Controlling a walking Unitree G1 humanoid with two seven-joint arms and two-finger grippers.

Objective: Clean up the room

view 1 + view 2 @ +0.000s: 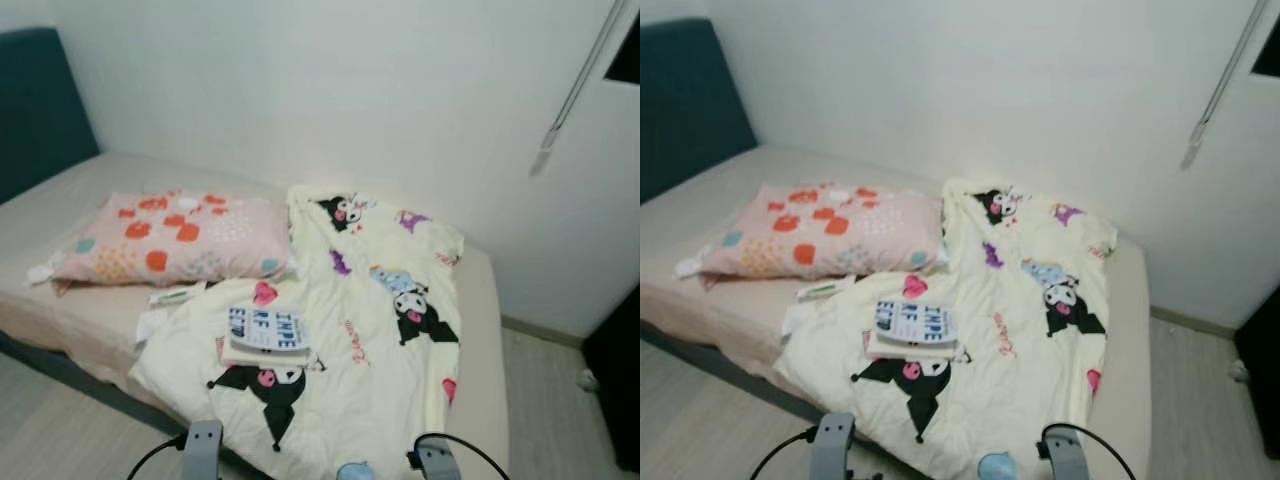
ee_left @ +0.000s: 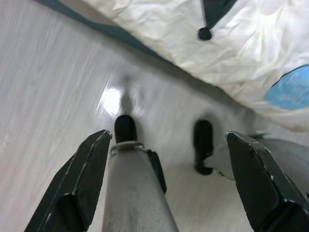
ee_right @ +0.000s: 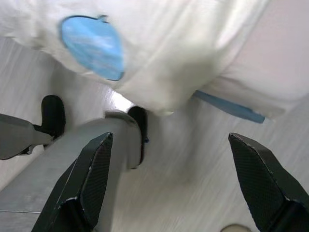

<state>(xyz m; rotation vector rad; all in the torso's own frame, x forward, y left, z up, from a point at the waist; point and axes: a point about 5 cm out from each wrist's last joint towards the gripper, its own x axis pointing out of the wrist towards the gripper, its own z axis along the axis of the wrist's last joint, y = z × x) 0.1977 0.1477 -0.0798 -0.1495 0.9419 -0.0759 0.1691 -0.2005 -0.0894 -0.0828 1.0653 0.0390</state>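
Left wrist view: blanket [image 2: 193, 38] beyond left pincer [image 2: 169, 174]

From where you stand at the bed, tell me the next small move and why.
Probably raise the left pincer toward the book lying on the cartoon-print blanket. Both pincers hang open above the floor at the bed's edge, holding nothing, and the book is the nearest loose item, lying on the rumpled blanket beside the pillow.

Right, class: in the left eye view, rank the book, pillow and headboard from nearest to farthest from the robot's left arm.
1. Book, on the blanket, just ahead of the left arm.
2. Pillow, farther back, leftward.
3. Headboard, far left corner.
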